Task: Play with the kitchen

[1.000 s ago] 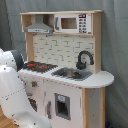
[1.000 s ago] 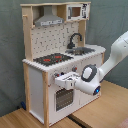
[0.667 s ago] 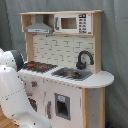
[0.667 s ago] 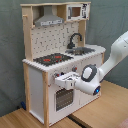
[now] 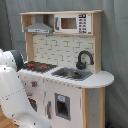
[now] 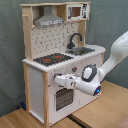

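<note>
In the second exterior view, the tall white and pale-wood toy kitchen (image 6: 50,70) stands on a wooden tabletop (image 6: 107,107), filling that view's left and centre. Working across from its left, I see the grey extractor hood (image 6: 48,19) up top. Below it lies the black hob with red rings (image 6: 52,59). Further right are the curved black tap (image 6: 74,39) and the sink beside it, under a little white microwave (image 6: 75,12).

The oven door with its dark window (image 6: 62,98) sits low on the front face. Just above it, the white robot arm's pincer (image 6: 59,79) reaches in from the second exterior view's right. It is level with the knob strip under the hob and appears close to the panel or touching it. The pincer is closing or closed, but I cannot tell whether it holds a knob.

In the first exterior view the same kitchen (image 5: 75,90) fills the centre. The arm's white body (image 5: 12,95) bulks at the first exterior view's left and hides the front panel there.

If a knob is the aim, the approach should probably be slow and square to the panel. The toy looks light and could shift under a hard push.
</note>
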You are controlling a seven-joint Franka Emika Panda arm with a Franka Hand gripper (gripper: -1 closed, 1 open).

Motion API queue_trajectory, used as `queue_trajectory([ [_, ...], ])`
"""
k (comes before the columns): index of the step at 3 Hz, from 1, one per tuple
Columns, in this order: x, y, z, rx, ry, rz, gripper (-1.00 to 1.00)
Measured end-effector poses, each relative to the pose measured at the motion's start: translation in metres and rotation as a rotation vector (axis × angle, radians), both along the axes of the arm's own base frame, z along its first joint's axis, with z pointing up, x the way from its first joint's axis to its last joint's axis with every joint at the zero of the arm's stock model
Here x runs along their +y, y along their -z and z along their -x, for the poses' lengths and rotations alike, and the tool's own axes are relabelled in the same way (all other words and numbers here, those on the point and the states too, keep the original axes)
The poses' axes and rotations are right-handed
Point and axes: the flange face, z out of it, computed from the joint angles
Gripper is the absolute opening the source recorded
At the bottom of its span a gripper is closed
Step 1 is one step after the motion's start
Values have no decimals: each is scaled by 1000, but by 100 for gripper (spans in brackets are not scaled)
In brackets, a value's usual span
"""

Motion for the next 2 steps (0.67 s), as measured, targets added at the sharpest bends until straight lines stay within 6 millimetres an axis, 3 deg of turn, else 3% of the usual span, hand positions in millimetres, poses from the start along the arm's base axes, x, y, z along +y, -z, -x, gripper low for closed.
queue_trajectory([
  [2, -1, -1, 0, 63, -8, -225, -100],
])
